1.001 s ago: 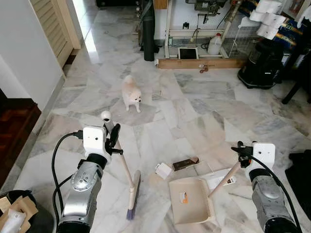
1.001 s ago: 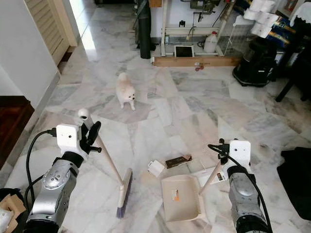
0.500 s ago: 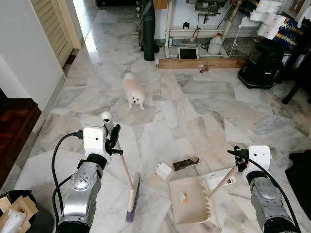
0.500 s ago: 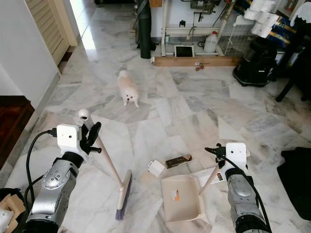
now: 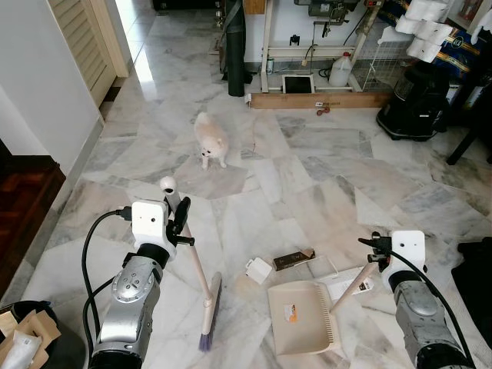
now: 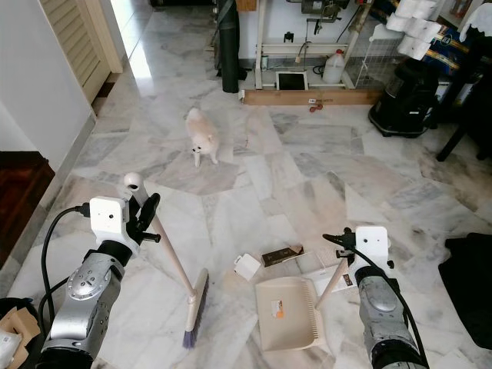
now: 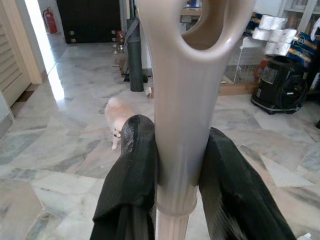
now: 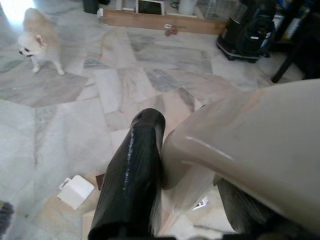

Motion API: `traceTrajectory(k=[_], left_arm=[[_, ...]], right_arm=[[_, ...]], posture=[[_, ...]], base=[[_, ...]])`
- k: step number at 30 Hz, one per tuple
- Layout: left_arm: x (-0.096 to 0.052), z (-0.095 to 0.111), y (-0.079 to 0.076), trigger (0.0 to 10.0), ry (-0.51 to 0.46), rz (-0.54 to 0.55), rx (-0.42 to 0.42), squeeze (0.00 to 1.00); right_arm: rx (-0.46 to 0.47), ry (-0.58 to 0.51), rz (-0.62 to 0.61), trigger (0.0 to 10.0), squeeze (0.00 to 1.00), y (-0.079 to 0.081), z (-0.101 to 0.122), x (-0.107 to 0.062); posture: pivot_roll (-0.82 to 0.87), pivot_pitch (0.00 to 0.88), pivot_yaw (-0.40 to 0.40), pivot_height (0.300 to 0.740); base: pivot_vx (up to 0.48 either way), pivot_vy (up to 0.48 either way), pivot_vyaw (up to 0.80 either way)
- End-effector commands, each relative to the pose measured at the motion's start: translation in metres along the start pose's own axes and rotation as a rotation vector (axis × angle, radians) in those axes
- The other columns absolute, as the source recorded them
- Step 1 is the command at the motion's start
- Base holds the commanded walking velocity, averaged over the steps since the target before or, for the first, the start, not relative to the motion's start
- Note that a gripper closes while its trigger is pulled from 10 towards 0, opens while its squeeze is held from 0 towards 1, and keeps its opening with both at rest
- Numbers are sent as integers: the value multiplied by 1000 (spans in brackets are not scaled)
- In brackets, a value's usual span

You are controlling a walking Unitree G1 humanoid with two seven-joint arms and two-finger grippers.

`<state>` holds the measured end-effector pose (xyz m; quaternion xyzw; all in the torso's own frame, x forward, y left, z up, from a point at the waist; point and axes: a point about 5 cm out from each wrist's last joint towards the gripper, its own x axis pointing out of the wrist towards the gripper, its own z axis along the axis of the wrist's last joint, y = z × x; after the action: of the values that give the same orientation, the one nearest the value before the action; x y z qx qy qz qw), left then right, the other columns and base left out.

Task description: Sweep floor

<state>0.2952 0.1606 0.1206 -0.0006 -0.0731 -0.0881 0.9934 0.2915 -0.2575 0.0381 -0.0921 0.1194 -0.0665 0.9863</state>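
Gripping the broom (image 5: 194, 261) near the top of its stick, the left hand (image 7: 170, 150) has both fingers clamped on the shaft just below the hanging loop. The stick slants down and to the right from that hand, and its bristle head rests on the floor (image 5: 307, 192). The right hand (image 8: 185, 175) is closed on the handle of the dustpan (image 5: 301, 317), which lies flat with its mouth facing left toward the broom, the handle slanting up to the right.

Between brush and pan, slightly ahead of both, lies a white box (image 5: 259, 270), and straight ahead of the pan a dark wrapper (image 5: 294, 259); a paper sheet (image 5: 342, 284) sits under the pan handle. The litter is thus to the right of the bristles and nearer the pan's lip, so I judge a rightward stroke suits. A small dog (image 5: 211, 141) stands well ahead, clear of the sweep path.
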Motion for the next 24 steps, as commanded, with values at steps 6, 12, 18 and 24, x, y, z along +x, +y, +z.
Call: traceTrajectory(k=[6,12,18,24], left_arm=[[3,9,1,10000,-35,-7,11,0],[3,9,1,10000,-34,-8,12,0],[3,9,1,10000,-34,-6,13,0],[3,9,0,10000,-33,-7,13,0]], right_arm=[[-21,23,7,0,0,1,-4,0],[-16,20,13,0,0,5,-3,1],[-11,7,5,0,0,5,0,2],[3,-44,5,0,0,10,12,7]], posture=[[40,68,6,740],[42,68,6,740],[41,71,5,740],[41,71,5,740]], base=[[0,0,0],[0,0,0],[0,0,0],[0,0,0]])
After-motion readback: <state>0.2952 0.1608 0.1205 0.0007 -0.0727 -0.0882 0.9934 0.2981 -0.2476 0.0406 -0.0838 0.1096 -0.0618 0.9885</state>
